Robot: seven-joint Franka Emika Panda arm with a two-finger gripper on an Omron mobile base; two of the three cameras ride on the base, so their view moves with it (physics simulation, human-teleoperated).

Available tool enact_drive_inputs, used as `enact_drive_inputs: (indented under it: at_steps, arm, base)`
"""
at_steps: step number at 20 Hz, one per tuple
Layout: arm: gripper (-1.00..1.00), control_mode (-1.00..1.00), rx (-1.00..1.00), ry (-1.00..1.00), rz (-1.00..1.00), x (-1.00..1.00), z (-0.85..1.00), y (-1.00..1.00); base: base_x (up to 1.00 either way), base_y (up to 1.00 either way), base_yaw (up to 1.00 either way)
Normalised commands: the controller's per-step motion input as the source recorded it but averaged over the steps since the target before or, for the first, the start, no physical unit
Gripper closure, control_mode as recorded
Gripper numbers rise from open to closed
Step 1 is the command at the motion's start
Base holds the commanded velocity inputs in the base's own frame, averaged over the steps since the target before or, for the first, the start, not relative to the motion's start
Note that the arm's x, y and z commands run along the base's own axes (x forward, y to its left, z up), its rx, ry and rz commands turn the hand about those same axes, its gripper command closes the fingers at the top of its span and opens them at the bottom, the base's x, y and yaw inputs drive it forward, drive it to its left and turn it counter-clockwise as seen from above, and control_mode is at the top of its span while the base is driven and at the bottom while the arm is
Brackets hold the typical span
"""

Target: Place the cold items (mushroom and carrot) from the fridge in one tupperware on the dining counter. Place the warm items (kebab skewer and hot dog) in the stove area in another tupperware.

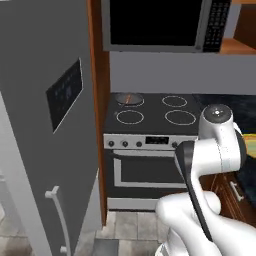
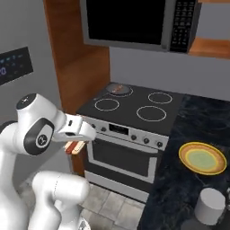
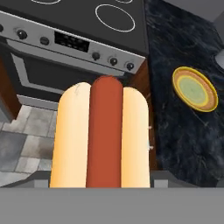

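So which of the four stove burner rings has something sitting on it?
The back-left burner ring, nearest the wooden panel. It carries a round grey pan with something reddish in it; the other three white-outlined rings are bare.

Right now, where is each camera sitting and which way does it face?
Left base view: behind the arm to its left, facing the stove and fridge; white arm at lower right.
Right base view: behind to its right, facing the stove and yellow plate; arm at lower left, hot dog under the hand.
Hand view: on the hand, looking down past the held hot dog.
All three share the stove.
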Motion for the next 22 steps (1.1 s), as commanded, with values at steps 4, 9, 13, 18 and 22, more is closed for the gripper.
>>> enact_drive_inputs:
  at_steps: [4, 9, 13, 18, 22]
  arm:
    - [1.00, 1.00, 0.00, 0.00, 0.00, 0.00, 0.00, 0.00]
    - [1.00, 1.00, 0.00, 0.00, 0.00, 0.00, 0.00, 0.00]
    - [1.00, 1.00, 0.00, 0.00, 0.00, 0.00, 0.00, 0.00]
    - [1.00, 1.00, 0.00, 0.00, 0.00, 0.00, 0.00, 0.00]
    - [1.00, 1.00, 0.00, 0.00, 0.00, 0.00, 0.00, 0.00]
  base:
    - [-0.45, 0.27, -0.91]
    - [-0.78, 0.10, -0.71]
    - [-1.00, -0.03, -0.41]
    - [-1.00, -0.02, -0.36]
    - [-1.00, 0.40, -0.44]
